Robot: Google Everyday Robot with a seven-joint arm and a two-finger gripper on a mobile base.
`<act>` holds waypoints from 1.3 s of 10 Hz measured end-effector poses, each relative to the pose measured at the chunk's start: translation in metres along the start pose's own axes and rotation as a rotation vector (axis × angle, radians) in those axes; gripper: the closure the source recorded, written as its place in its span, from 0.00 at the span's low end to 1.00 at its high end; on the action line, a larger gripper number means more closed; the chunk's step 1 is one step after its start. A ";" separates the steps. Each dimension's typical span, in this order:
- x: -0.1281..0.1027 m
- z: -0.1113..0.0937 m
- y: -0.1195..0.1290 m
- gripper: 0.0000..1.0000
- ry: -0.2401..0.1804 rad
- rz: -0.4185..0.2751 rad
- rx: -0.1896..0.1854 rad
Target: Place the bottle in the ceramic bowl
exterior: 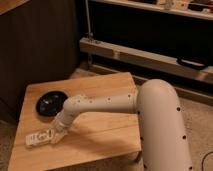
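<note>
Camera view, the only one you have: your small white plastic bottle with the dark-printed label [39, 138] lies on its side on the light wooden table [105, 140]. It is outside the shallow glossy black ceramic bowl [51, 103] and nearer the camera than the bowl, close to the table's front left corner. Bowl and bottle are apart, with bare wood between them. Your gripper [56, 133] sits low over the table just in front of the bowl and a little to its right as you look, right against the bottle's right-hand end. It looks to be touching the bottle, but you cannot tell whether it is open, closed or clamped on the bottle. The white arm [100, 104], dotted with small dark spots, reaches from the big rounded white body [161, 125] well to the right of the bowl. It runs leftward past the bowl's near right edge, then bends down toward the bottle. Behind the bowl you see a dark wooden panel [40, 45]. Farther back and to the right of the bowl, a pale metal shelf rail [145, 57] crosses the scene beside an upright post [88, 30]. To the right of the bowl, beyond the table's edge, speckled beige carpet [197, 115] covers the floor.
</note>
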 end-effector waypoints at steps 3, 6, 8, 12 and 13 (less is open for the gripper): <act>0.004 -0.005 -0.002 0.93 -0.036 0.029 -0.001; -0.002 -0.019 -0.003 1.00 -0.054 0.037 0.010; -0.021 -0.046 -0.007 1.00 -0.051 0.034 0.020; -0.032 -0.080 -0.039 1.00 -0.009 0.045 0.005; -0.023 -0.084 -0.051 1.00 0.003 0.045 0.003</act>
